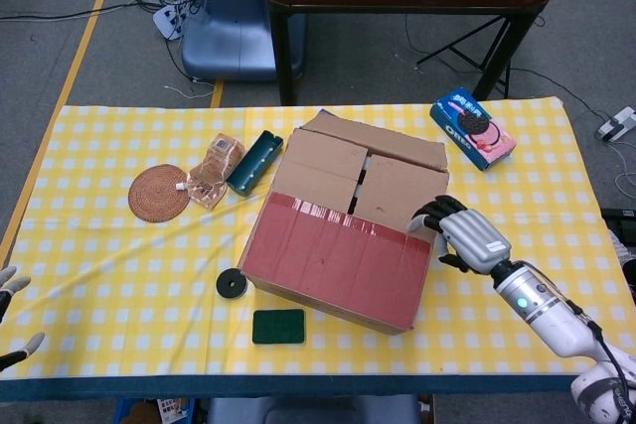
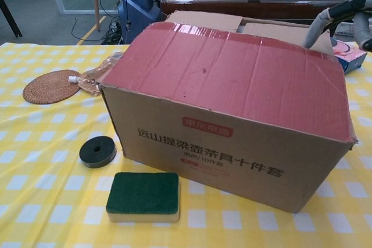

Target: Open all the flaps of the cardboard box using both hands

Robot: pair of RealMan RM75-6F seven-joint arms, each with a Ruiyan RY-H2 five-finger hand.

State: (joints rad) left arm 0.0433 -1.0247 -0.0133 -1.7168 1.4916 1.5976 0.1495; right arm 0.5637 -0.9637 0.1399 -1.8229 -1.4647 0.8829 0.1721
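Observation:
The cardboard box (image 1: 343, 235) stands mid-table, its red-taped flap (image 1: 336, 258) lying flat on the near side. Two brown flaps (image 1: 320, 170) lie folded in behind it, and the back flap (image 1: 375, 141) is down too. In the chest view the box (image 2: 232, 143) fills the middle. My right hand (image 1: 461, 236) is at the box's right top edge, its fingers curled toward the corner and holding nothing. Its fingers (image 2: 340, 13) also show at the top right of the chest view. Only the spread fingertips of my left hand (image 1: 14, 317) show at the left edge, far from the box.
A blue cookie box (image 1: 474, 127) lies back right. Left of the carton are a woven coaster (image 1: 158, 193), a clear packet (image 1: 216, 171) and a dark green case (image 1: 254, 161). A black ring (image 1: 233, 284) and a green sponge (image 1: 278, 326) lie in front.

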